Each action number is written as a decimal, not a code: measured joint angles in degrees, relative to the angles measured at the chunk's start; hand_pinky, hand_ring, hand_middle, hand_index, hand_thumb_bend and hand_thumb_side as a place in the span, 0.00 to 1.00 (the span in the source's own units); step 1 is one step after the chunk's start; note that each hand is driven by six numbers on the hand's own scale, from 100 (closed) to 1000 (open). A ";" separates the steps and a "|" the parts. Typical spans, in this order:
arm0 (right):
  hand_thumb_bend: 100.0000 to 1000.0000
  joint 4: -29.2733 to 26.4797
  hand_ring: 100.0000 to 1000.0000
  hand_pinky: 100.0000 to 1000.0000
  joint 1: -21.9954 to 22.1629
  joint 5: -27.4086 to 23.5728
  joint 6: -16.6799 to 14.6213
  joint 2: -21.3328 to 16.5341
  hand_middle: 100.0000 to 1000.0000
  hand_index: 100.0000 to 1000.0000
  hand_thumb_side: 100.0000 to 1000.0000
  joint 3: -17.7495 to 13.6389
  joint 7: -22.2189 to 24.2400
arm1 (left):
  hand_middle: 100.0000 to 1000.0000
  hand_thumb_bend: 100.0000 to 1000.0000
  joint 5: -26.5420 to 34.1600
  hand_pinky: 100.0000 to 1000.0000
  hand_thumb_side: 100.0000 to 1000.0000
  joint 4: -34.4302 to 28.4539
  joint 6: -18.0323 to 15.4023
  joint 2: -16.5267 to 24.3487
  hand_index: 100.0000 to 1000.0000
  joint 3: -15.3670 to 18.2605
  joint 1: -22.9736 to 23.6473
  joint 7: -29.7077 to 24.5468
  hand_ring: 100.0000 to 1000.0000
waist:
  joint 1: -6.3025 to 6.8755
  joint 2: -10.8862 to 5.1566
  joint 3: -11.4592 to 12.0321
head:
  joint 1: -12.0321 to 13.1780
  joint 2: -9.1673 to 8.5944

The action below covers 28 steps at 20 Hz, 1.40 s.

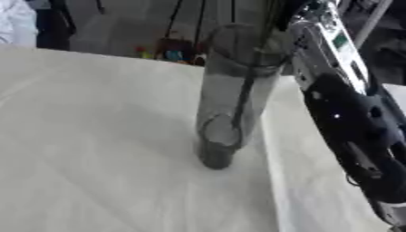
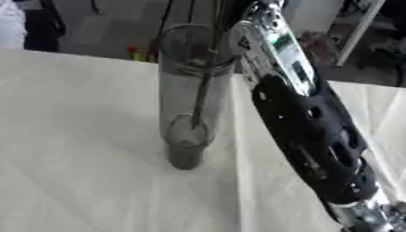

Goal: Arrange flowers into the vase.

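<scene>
On the white desk (image 1: 95,136) stands a tall glass vase (image 1: 234,86) holding a dark stem (image 1: 242,97); the right arm (image 2: 309,127) reaches past it, its hand out of sight.

Behind our white tabletop (image 1: 95,136)

We see a dim grey floor (image 1: 119,27) past the tabletop's far edge, with small red, yellow and blue objects (image 1: 162,52) on it and dark upright poles (image 1: 176,18) rising beyond.

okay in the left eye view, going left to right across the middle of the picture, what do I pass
Bare white table cloth → clear glass vase standing upright with a dark stem inside it → the robot's right arm, black with a silver upper section, running down the right edge. Neither hand shows.
</scene>
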 measured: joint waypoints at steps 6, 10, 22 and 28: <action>0.00 -0.30 0.56 0.52 0.00 1.89 1.48 0.00 0.33 0.44 0.21 0.03 1.94 | 0.75 0.00 0.02 0.72 1.00 0.00 -0.01 -0.20 0.81 0.00 0.00 -0.05 0.75 | 0.15 0.00 -0.29 | 0.07 0.00; 0.00 -1.13 0.57 0.52 0.00 2.11 2.11 -0.01 0.33 0.44 0.20 0.06 2.49 | 0.75 0.00 0.03 0.72 1.00 0.00 -0.01 -0.20 0.81 0.00 0.04 -0.07 0.75 | 0.16 -0.01 -0.50 | 0.29 0.02; 0.00 -4.39 0.83 0.77 0.23 4.71 5.60 -1.05 0.57 0.78 0.37 0.42 4.08 | 0.75 0.00 0.07 0.72 1.00 0.00 -0.01 -0.20 0.81 0.00 0.19 -0.07 0.75 | 0.12 -0.78 -1.17 | 0.97 0.03; 0.00 -4.59 0.89 0.81 0.54 6.87 5.43 -1.05 0.63 0.83 0.52 0.43 6.38 | 0.75 0.00 0.18 0.72 1.00 0.00 0.00 -0.20 0.81 0.00 0.19 -0.08 0.75 | 0.04 -1.04 -1.18 | 1.01 0.03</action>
